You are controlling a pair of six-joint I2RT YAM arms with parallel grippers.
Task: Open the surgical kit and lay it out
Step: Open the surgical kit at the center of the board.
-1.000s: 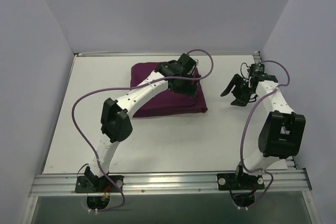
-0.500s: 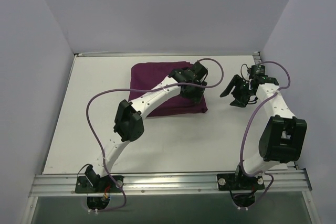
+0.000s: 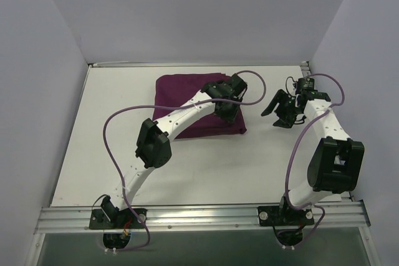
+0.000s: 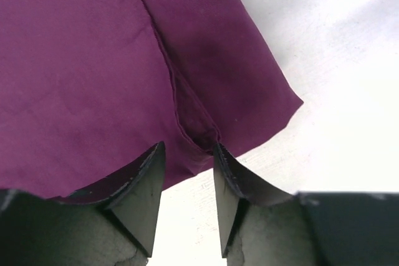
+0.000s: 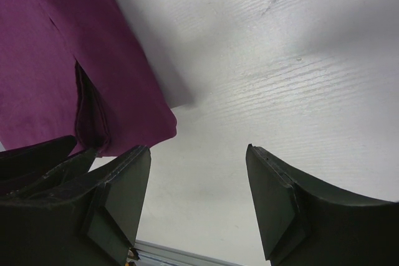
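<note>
Straddling cloth wrap (image 4: 81,60) fold — left jaws.

Left end effector (image 4: 187,152) has shifted to a corner of the cloth wrap (image 4: 81,60); jaws narrower.

Bright, even light, perhaps overhead, casts soft shadows; the white table (image 4: 349,42) glares in wrist views.

The left arm (image 3: 153,147) is pictured reaching far forward, elbow bent, the left gripper (image 3: 225,111) tipped downward with jaws narrowly parted. To the right of those jaws, the right gripper (image 3: 278,110) is held low, jaws spread wide.
</note>
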